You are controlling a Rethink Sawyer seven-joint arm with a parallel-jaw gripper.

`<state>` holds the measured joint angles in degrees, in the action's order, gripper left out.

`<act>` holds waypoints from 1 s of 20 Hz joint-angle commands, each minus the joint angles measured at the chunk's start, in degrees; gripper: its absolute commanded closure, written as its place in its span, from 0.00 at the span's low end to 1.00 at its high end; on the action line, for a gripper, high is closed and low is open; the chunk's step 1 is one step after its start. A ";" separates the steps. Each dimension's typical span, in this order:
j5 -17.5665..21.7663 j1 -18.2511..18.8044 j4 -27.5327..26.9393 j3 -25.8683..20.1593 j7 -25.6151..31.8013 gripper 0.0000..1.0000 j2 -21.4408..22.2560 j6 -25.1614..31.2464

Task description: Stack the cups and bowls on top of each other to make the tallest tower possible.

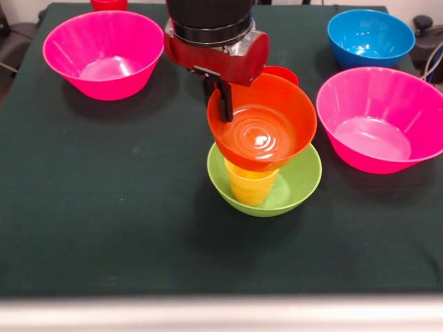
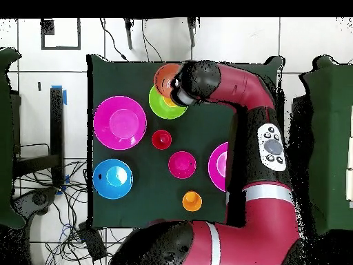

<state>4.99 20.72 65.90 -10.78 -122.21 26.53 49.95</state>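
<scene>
The tower stands mid-table: a lime-green bowl [image 1: 297, 181] holds an upright yellow cup [image 1: 250, 187], and the small orange bowl [image 1: 266, 131] is held above the cup, tilted toward the camera with its ringed bottom showing. My gripper [image 1: 219, 109] comes down from above and is shut on the orange bowl's far-left rim, one finger inside and one outside. In the overhead view the wrist covers the gripper and part of the orange bowl [image 2: 164, 76] and the green bowl [image 2: 163, 105].
A red cup [image 1: 285, 72] stands just behind the tower. Hot-pink bowls sit at the far left [image 1: 104, 52] and at the right [image 1: 381, 117], with a blue bowl [image 1: 369, 38] at the far right. The overhead view also shows a hot-pink bowl [image 2: 182, 164] and an orange cup [image 2: 192, 201].
</scene>
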 commanded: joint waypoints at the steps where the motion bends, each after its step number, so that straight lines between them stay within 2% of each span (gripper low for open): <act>1: 1.06 -1.13 8.29 -0.96 -1.80 1.00 0.92 -3.08; 8: 2.11 -1.37 10.66 -0.11 -2.34 1.00 0.53 -5.32; 14: 3.82 -1.30 9.12 1.61 -1.17 1.00 -0.16 -4.61; 20: 4.69 -1.44 7.25 2.30 -0.93 1.00 -2.04 -7.13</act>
<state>5.51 20.54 71.95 -8.50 -122.21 26.95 46.74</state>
